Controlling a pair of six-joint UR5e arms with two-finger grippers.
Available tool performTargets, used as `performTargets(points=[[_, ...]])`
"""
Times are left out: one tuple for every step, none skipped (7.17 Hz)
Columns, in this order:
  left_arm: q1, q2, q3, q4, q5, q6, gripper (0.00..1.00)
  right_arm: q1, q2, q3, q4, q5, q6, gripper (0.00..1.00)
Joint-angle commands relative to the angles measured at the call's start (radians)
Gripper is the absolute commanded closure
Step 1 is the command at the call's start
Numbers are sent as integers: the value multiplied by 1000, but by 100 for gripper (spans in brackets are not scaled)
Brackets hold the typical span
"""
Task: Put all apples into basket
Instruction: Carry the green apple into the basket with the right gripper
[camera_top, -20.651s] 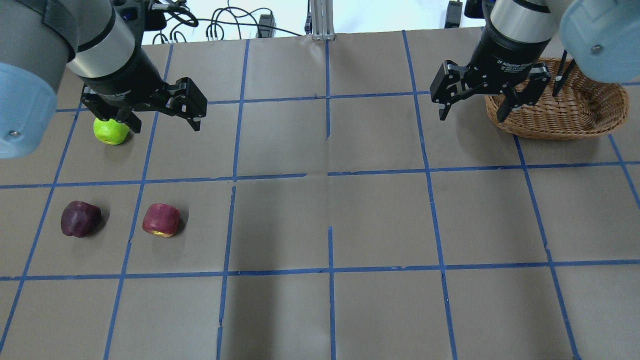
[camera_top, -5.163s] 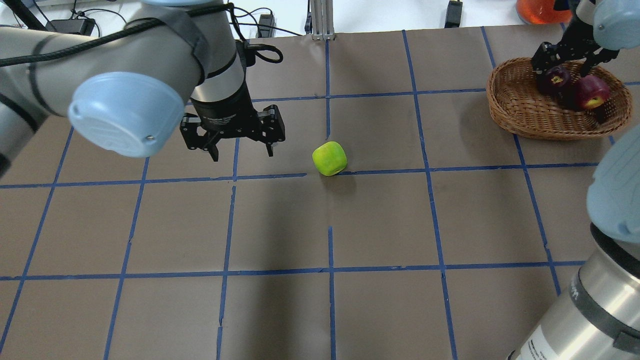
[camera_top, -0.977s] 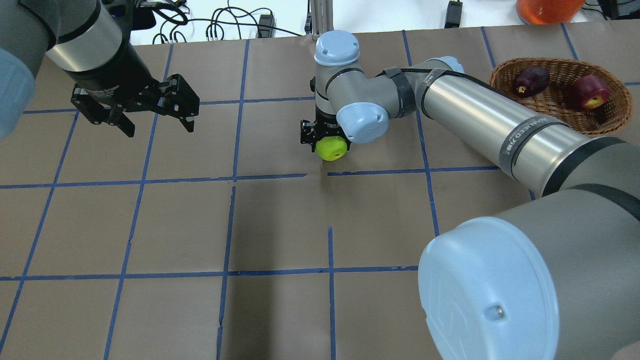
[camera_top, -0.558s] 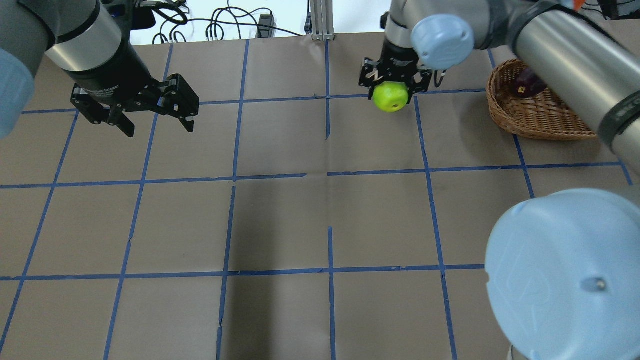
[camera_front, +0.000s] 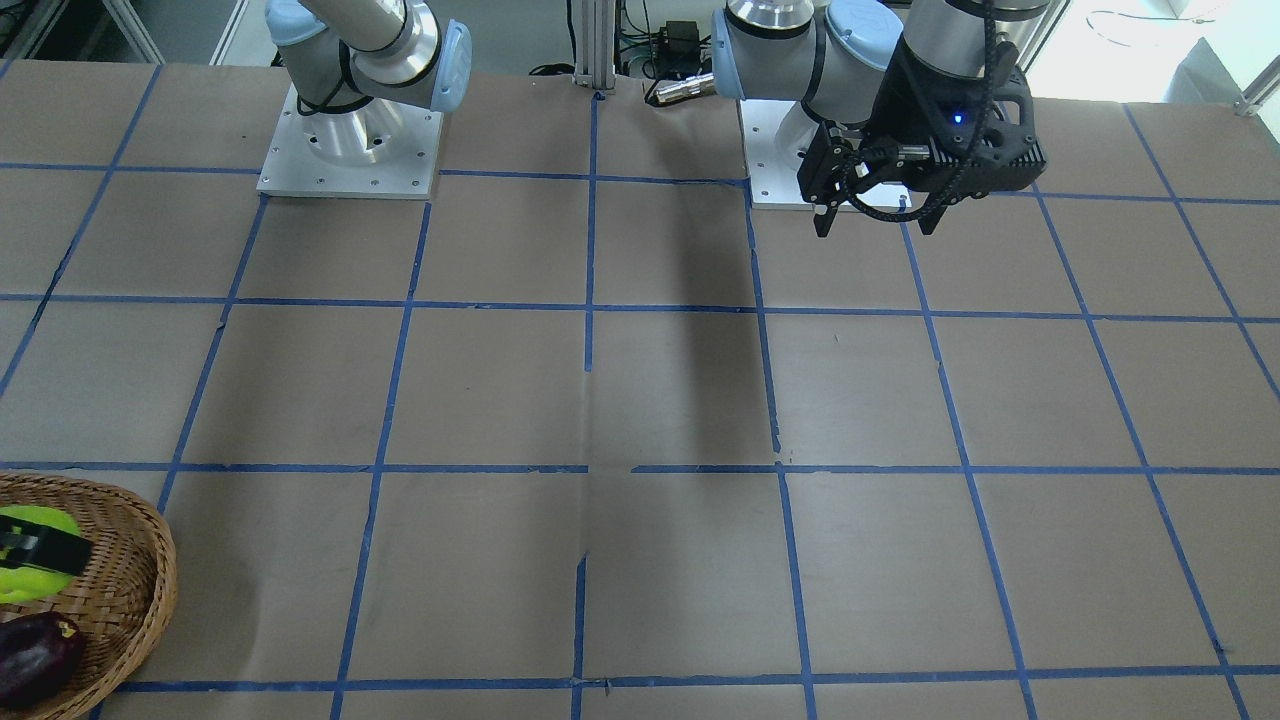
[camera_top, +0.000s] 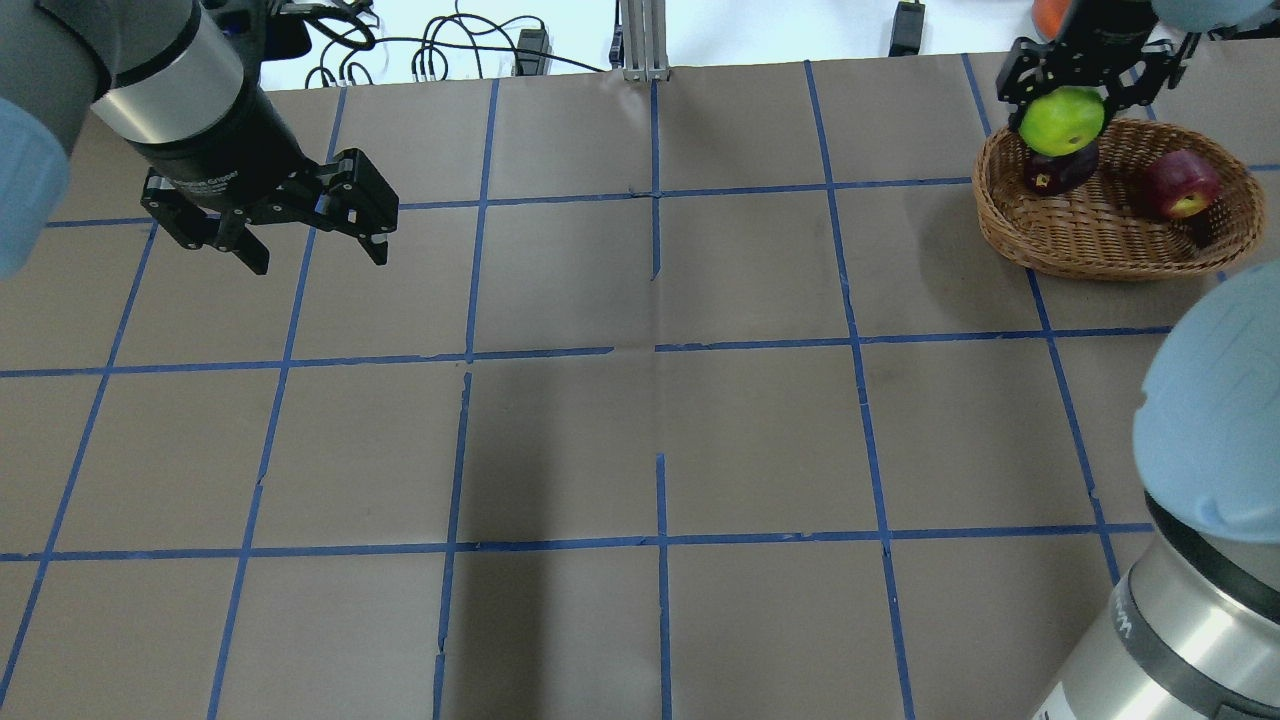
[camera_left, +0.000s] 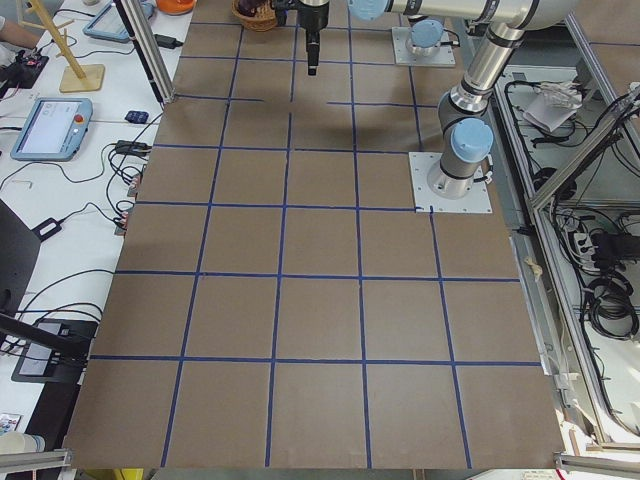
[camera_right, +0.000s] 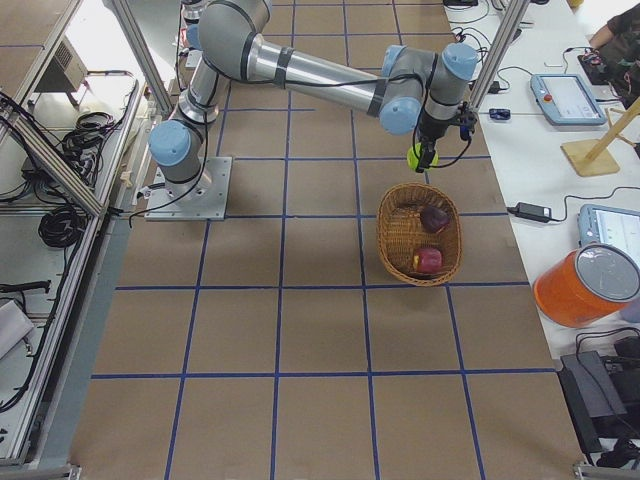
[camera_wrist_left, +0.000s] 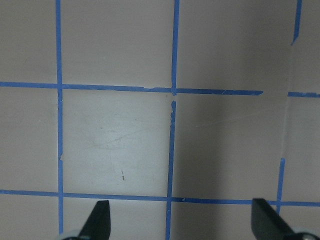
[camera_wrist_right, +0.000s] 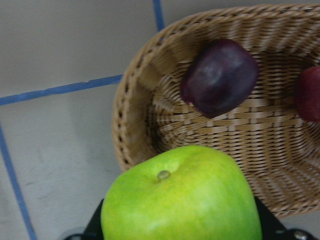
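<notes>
My right gripper (camera_top: 1064, 112) is shut on the lime green apple (camera_top: 1062, 125) and holds it in the air above the left end of the wicker basket (camera_top: 1100, 262). The maroon apple (camera_top: 1058, 172) lies in the basket just under it, and the red apple (camera_top: 1182, 184) lies at the basket's right end. In the right wrist view the green apple (camera_wrist_right: 185, 200) fills the bottom, with the basket's rim (camera_wrist_right: 125, 115) and the maroon apple (camera_wrist_right: 220, 77) beyond it. My left gripper (camera_top: 320, 258) is open and empty above the table's far left.
An orange container (camera_right: 585, 285) and tablets stand on the side bench beyond the basket. An aluminium post (camera_top: 640, 40) and cables are at the table's back edge. The brown table (camera_top: 660, 430) carries a blue tape grid.
My right gripper lifted the green apple from the table's middle and carried it right, to above the basket's left end. The left arm has not moved.
</notes>
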Motion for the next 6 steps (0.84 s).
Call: performTargets(points=[[0, 0, 0, 1, -1, 0, 0, -126, 51, 7, -37, -29, -76, 100], [0, -2, 0, 1, -1, 0, 0, -140, 88, 0, -62, -29, -74, 100], [0, -2, 0, 1, -1, 0, 0, -140, 107, 3, -121, -29, -67, 100], [0, -2, 0, 1, -1, 0, 0, -140, 117, 0, -128, -14, -60, 93], [2, -2, 0, 1, -1, 0, 0, -140, 130, 3, -125, -15, -59, 70], [2, 0, 0, 1, -1, 0, 0, -140, 130, 10, -119, -20, -59, 45]])
